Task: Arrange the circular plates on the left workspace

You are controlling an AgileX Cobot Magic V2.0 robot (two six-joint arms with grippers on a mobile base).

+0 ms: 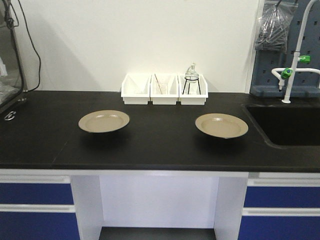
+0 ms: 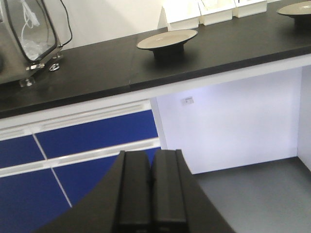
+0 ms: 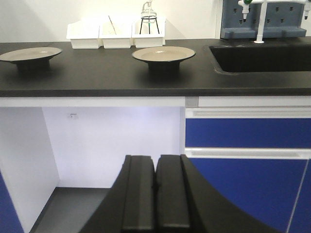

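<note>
Two round beige plates with dark undersides rest on the black benchtop (image 1: pixel 160 145). The left plate (image 1: pixel 104 121) (image 2: pixel 167 40) (image 3: pixel 30 54) lies apart from the right plate (image 1: pixel 221 125) (image 3: pixel 163 54) (image 2: pixel 295 8), which sits nearer the sink. Both grippers are held higher than the benchtop, out in front of the bench, away from the plates. My left gripper (image 2: pixel 150 155) is shut with nothing in it, in front of the blue cabinet doors. My right gripper (image 3: pixel 155 159) is shut and holds nothing, facing the knee recess. Neither gripper shows in the front view.
Three white bins (image 1: pixel 164 89) stand against the back wall, one holding a glass flask on a wire stand (image 1: pixel 192 77). A recessed sink (image 1: pixel 285 122) with a white tap (image 1: pixel 295 55) lies at the right. A metal-framed apparatus (image 2: pixel 26 39) stands at the far left.
</note>
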